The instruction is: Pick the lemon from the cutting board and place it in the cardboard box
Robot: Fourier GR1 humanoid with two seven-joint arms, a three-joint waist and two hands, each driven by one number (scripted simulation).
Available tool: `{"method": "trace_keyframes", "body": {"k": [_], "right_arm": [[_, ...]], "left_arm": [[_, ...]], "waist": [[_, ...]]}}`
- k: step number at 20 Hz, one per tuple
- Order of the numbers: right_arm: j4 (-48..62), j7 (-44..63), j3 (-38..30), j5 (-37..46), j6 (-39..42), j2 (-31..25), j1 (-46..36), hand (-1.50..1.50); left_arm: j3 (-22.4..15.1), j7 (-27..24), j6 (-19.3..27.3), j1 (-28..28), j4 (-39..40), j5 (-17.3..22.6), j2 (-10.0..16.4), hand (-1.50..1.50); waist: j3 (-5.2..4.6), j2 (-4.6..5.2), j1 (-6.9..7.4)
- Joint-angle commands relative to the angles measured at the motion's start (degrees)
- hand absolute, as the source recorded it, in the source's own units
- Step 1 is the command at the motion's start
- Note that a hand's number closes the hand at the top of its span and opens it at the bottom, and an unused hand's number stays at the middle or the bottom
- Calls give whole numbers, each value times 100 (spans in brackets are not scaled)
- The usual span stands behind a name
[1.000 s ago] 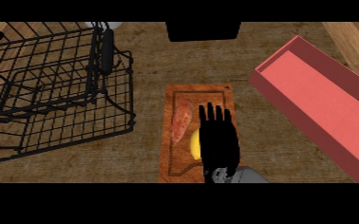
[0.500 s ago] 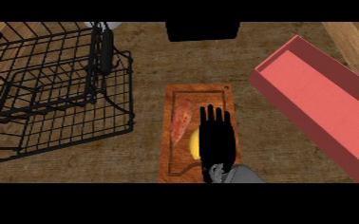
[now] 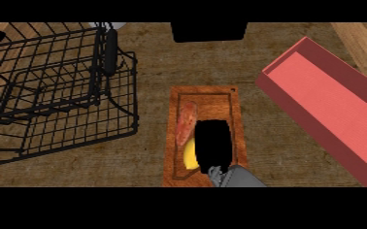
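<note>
Centrally, right hand (image 3: 212, 143) over lemon (image 3: 190, 156), near cutting board (image 3: 208, 104) lower edge

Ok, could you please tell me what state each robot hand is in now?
Left robot hand: not in view.
Right robot hand: over the yellow lemon on the brown wooden cutting board; open or closed cannot be told.

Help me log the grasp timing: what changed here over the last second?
The right hand curled its fingers, straight a second ago, down round the lemon and now covers most of it. The lemon has not left the cutting board. The reddish vegetable beside it, the wire basket and the red box stayed as they were.
</note>
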Motion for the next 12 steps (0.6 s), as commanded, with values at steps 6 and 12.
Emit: {"method": "trace_keyframes", "body": {"k": [6, 12], "right_arm": [[9, -900, 22, -37, -557, 16, -367, 150], [-151, -2235, -341, -510, -1160, -232, -675, 150]], "left_arm": [[-1150, -175, -572, 72, -113, 82, -752, 0], [-1126, -199, -627, 122, -110, 135, -719, 0]], "waist": [[-256, 165, -69], [-253, 174, -48]]}}
